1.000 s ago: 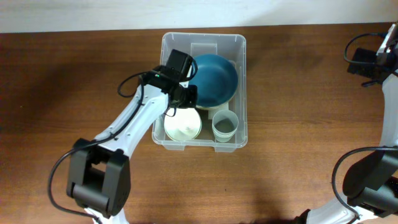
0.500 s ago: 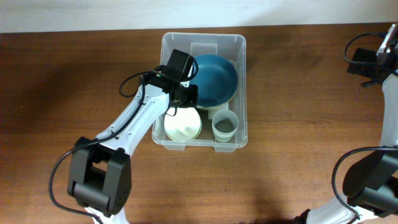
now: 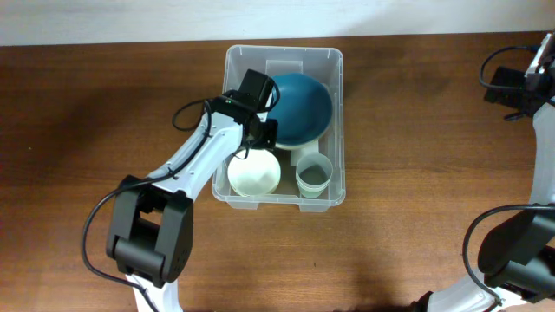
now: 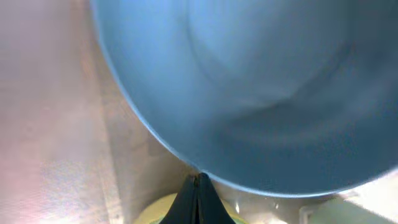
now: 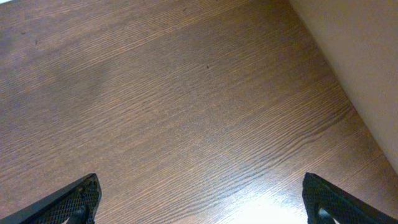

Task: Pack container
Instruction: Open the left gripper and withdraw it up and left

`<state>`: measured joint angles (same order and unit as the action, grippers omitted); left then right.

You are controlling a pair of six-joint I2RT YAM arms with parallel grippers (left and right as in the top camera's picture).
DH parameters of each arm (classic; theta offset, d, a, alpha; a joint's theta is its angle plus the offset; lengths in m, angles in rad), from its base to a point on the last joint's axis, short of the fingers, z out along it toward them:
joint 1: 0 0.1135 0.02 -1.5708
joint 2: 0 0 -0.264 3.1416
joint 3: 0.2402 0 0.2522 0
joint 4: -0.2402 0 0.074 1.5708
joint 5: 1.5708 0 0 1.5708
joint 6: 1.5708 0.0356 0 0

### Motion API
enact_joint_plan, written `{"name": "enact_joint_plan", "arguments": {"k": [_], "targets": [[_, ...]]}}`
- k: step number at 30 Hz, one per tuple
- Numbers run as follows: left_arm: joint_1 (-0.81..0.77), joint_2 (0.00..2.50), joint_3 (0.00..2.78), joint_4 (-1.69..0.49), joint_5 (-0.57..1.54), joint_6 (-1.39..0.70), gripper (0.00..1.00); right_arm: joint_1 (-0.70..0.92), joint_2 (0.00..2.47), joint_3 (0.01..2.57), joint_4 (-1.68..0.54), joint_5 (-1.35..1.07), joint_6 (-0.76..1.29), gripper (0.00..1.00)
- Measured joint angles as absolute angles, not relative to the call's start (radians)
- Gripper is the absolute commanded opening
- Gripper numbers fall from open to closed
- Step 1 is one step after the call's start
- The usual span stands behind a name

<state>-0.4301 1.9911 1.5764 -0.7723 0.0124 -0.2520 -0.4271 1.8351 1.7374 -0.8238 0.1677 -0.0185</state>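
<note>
The container point(image 3: 336, 121) is a clear plastic bin at the table's middle. In it a big blue bowl point(image 3: 302, 108) leans at the far end, a pale yellow bowl point(image 3: 255, 174) sits at the near left and a clear cup point(image 3: 313, 176) at the near right. My left gripper point(image 3: 263, 132) is inside the bin, shut, its tips point(image 4: 198, 179) touching the blue bowl's point(image 4: 261, 93) lower rim just above the yellow bowl point(image 4: 152, 214). My right gripper point(image 5: 199, 202) is open and empty over bare wood, at the table's far right point(image 3: 518, 85).
Brown wooden table point(image 3: 104, 130) all round the bin. A pale wall runs along the far edge point(image 3: 130, 22) and shows at the upper left of the right wrist view point(image 5: 367, 68).
My left gripper has crept slightly toward the blue bowl's rim, staying shut. The bowls, cup and right arm have not moved.
</note>
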Motion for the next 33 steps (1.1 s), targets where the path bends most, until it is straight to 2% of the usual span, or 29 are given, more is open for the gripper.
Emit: {"name": "enact_joint_plan", "arguments": {"k": [10, 12, 17, 22, 23, 24, 25, 33], "targets": [[-0.43, 1.774, 1.644, -0.795, -0.12, -0.247, 0.01, -0.427, 1.835, 1.737, -0.824, 0.168, -0.018, 0.99], [-0.428, 1.761, 1.647, -0.812, -0.175, -0.244, 0.1, -0.427, 1.835, 1.737, -0.824, 0.168, -0.018, 0.99], [-0.373, 1.761, 1.647, -0.829, -0.321, -0.243, 0.14, -0.427, 1.835, 1.737, -0.824, 0.168, -0.019, 0.99], [-0.229, 1.761, 1.647, -0.827, -0.388, -0.253, 0.4, -0.427, 1.835, 1.737, -0.824, 0.168, -0.019, 0.99], [-0.191, 1.761, 1.647, -0.825, -0.398, -0.265, 0.5, -0.427, 1.835, 1.737, -0.824, 0.168, -0.018, 0.99], [-0.163, 1.761, 1.647, -0.825, -0.405, -0.268, 0.7, -0.427, 1.835, 1.737, -0.824, 0.168, -0.019, 0.99], [-0.142, 1.761, 1.647, -0.826, -0.409, -0.269, 0.98, -0.427, 1.835, 1.737, -0.824, 0.168, -0.018, 0.99], [-0.041, 1.761, 1.647, -0.826, -0.424, -0.289, 1.0, -0.427, 1.835, 1.737, -0.824, 0.168, -0.019, 0.99]]}}
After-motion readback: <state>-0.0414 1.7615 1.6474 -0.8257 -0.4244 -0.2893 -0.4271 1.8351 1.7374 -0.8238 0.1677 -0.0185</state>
